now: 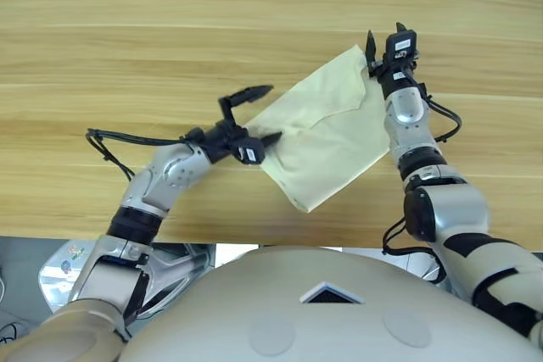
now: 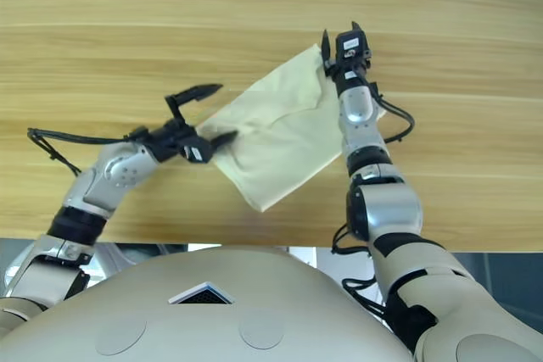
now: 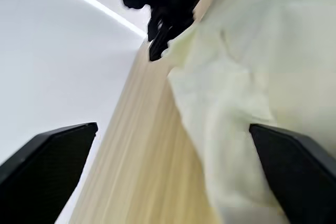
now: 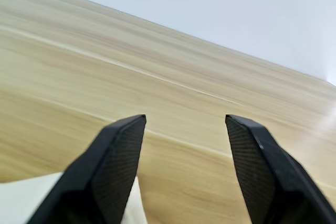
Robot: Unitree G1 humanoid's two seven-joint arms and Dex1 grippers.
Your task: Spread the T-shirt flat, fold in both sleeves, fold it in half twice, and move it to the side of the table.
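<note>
The pale yellow T-shirt [image 1: 327,129] lies folded into a slanted rectangle on the wooden table [image 1: 127,31]. My left gripper [image 1: 263,114] is open at the shirt's left corner. One finger [image 1: 270,136] touches the cloth edge and the other [image 1: 253,91] stands off over bare wood. In the left wrist view the T-shirt [image 3: 236,77] reaches in between the wide-apart fingers [image 3: 47,166]. My right gripper [image 1: 386,36] is open at the shirt's far corner. The right wrist view shows only table between its fingers [image 4: 113,166], with a bit of cloth [image 4: 31,203] beside one.
Bare wood stretches to the left of the shirt and across the far half of the table. The table's front edge [image 1: 254,242] runs just below the shirt's near corner. The right gripper [image 3: 163,3] shows in the left wrist view beyond the cloth.
</note>
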